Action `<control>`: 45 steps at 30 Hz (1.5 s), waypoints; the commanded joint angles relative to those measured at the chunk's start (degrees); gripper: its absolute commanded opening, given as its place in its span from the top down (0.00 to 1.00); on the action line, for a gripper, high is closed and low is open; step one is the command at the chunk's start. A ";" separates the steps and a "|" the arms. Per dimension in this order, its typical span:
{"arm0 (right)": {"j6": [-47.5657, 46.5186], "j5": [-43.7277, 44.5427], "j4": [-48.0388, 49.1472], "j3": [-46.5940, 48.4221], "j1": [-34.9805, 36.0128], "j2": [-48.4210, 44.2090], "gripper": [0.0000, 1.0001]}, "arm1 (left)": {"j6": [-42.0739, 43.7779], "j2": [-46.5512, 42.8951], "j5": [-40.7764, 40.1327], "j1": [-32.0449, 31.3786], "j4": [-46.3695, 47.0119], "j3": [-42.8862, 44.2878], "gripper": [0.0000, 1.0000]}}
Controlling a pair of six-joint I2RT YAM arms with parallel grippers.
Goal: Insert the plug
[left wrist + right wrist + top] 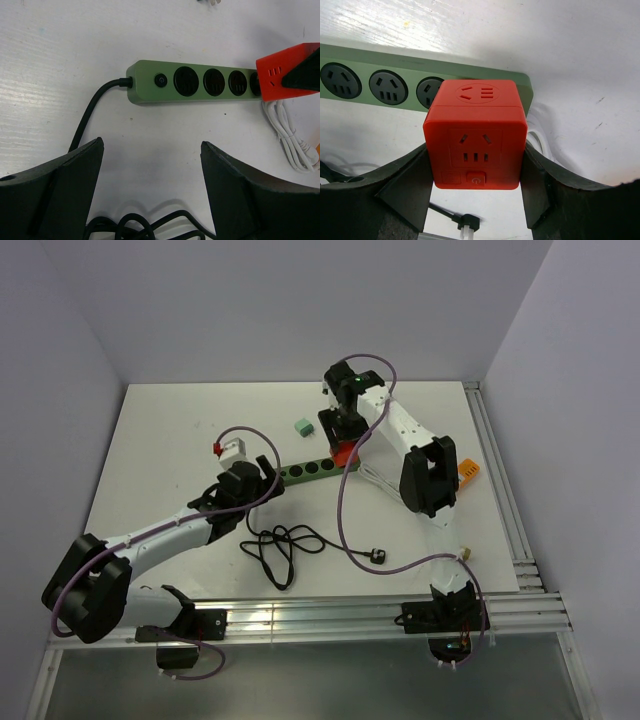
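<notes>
A green power strip (312, 471) (145, 82) (365, 62) lies flat mid-table, with its round sockets facing up. My right gripper (343, 445) (475, 150) is shut on a red cube-shaped plug block (343, 453) (272, 72) (476, 125), gripping its two sides. The block sits over the strip's right end; whether its pins are in a socket is hidden. My left gripper (262, 474) (151, 145) stands open just short of the strip's switch end, with nothing between its fingers. The strip's black cable (275, 550) (87, 117) coils under it.
The black cable ends in a black plug (378, 556) (470, 223) lying loose near the front. A bundled white cord (290, 135) lies beside the red block. A small green block (300, 426) and an orange item (467, 470) lie around.
</notes>
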 commanded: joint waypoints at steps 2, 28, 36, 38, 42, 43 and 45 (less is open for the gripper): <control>0.19 -1.54 1.81 0.10 0.77 1.71 1.00 | -1.17 -1.27 1.17 0.43 2.90 -0.75 0.16; 15.12 2.95 1.11 -9.30 0.77 -0.31 1.00 | -6.79 2.95 -4.36 0.61 -4.65 1.70 0.14; 20.49 4.08 0.76 -7.46 1.03 2.59 1.00 | -7.85 4.62 -4.09 0.61 -5.53 2.23 0.16; 20.67 5.14 1.72 -7.63 1.12 3.47 1.00 | -7.42 4.19 -4.01 0.61 -5.01 1.71 0.17; 21.19 7.43 4.36 -12.63 1.12 3.82 1.00 | -6.97 2.26 -4.18 0.61 -4.30 0.30 0.18; 21.37 7.60 5.32 -15.34 1.12 3.73 1.00 | -6.97 1.55 -4.10 0.52 -4.13 0.04 0.18; 21.72 7.78 6.64 -18.43 1.12 3.03 1.00 | -6.80 1.02 -3.92 0.61 -3.60 -0.84 0.18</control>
